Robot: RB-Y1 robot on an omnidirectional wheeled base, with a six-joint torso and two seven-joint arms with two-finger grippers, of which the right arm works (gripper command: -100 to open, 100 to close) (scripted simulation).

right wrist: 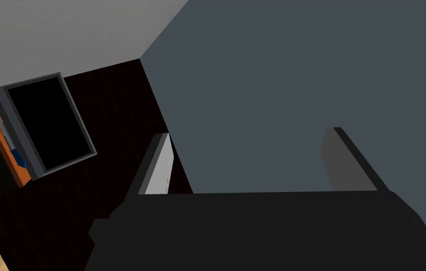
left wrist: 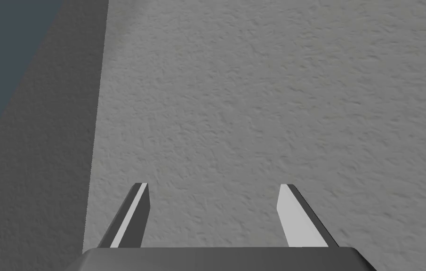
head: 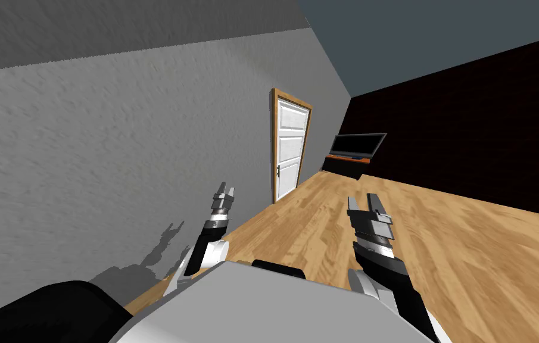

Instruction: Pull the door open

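The room has a light wooden floor (head: 441, 250), and a grey rough wall (head: 113, 149) runs along my left side. At the far end this wall meets a very dark wall (head: 470, 119), and above both there is a flat blue-grey plane (head: 429, 36).

The door (head: 290, 146) is set in the grey wall, far ahead of me. It is white with panels and has a brown wooden frame (head: 273, 143). It looks closed, lying flat in the frame. A small dark handle (head: 278, 171) sits on the door's edge that is nearer to me, about at half height. Both arms are well apart from the door and nothing touches the handle.

Beyond the door, against the dark wall, a black television (head: 357, 145) stands on a low orange bench (head: 348, 158). The right wrist view shows this television (right wrist: 47, 122) too, with the orange bench (right wrist: 7, 146) along one of its sides.

The left pincer (head: 225, 192) is raised near the grey wall and points along it towards the door; the arm's shadow (head: 164, 241) falls on the wall beside it. In its own wrist view the left pincer (left wrist: 214, 188) has its two fingers apart, with nothing between them.

The right pincer (head: 364, 202) is held above the wooden floor, farther from the wall. In its wrist view the right pincer (right wrist: 249, 136) also has its fingers apart and holds nothing.
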